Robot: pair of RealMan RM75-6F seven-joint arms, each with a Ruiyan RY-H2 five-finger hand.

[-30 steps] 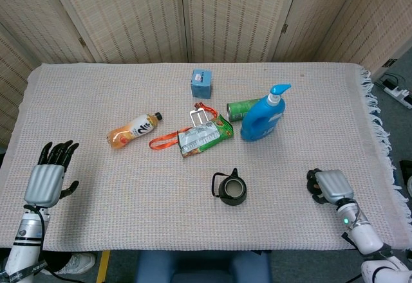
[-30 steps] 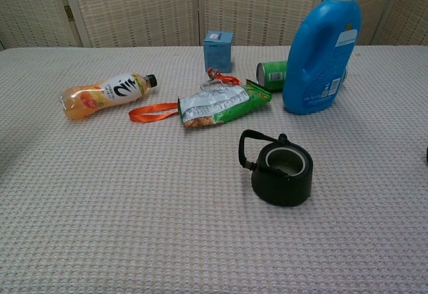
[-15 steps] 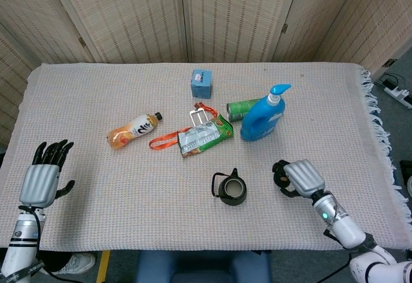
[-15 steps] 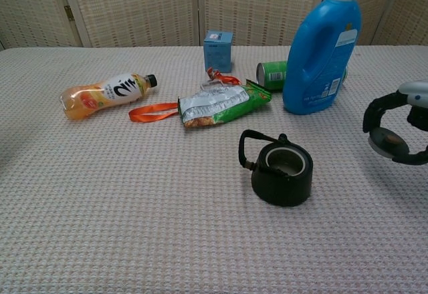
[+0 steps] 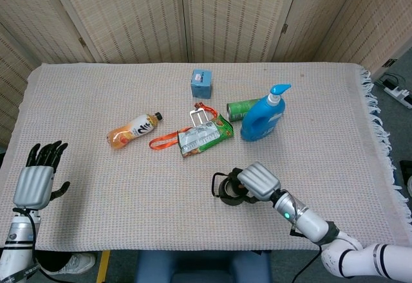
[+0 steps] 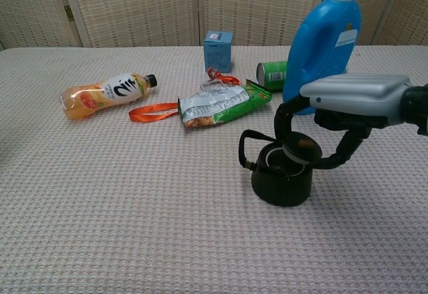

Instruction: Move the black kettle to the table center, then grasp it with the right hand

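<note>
black kettle [image 6: 281, 174] sits upright, near side of the blue detergent bottle [image 6: 323, 50], about mid-table. right hand [image 6: 334, 123] hovers over its open top, fingers curled downward, gripping the kettle's lid. left hand [image 5: 35, 181] open, far off. step: placing the lid on the kettle; next, lower the lid onto the opening and let go
</note>
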